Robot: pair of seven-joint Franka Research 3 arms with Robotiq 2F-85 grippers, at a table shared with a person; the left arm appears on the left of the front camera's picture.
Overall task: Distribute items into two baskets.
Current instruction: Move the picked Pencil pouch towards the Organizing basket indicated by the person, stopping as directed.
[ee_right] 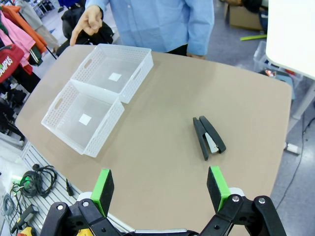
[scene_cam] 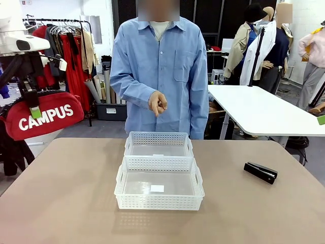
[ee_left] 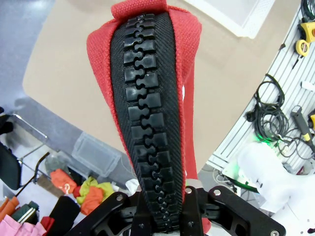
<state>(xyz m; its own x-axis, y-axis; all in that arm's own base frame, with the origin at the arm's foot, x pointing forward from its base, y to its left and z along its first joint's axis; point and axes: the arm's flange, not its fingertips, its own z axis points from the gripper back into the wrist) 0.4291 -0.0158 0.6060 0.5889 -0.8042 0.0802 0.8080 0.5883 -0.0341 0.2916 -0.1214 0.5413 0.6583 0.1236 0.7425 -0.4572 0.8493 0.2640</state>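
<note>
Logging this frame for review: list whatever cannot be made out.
Front view: the left edge cuts off one end of the red pouch.
Left wrist view: the pouch covers the pads of the left gripper.
Front view: the wall of the near basket hides part of the floor of the far basket.
Right wrist view: the labels on the basket floors are too small to read.
Front view: whether the person's hand holds anything is too small to tell.

Red CAMPUS pouch (scene_cam: 45,118) aloft off the counter's left edge; slim black stapler (scene_cam: 260,172) flat near right edge; two white lattice baskets (scene_cam: 158,163) touching, centred.
</note>
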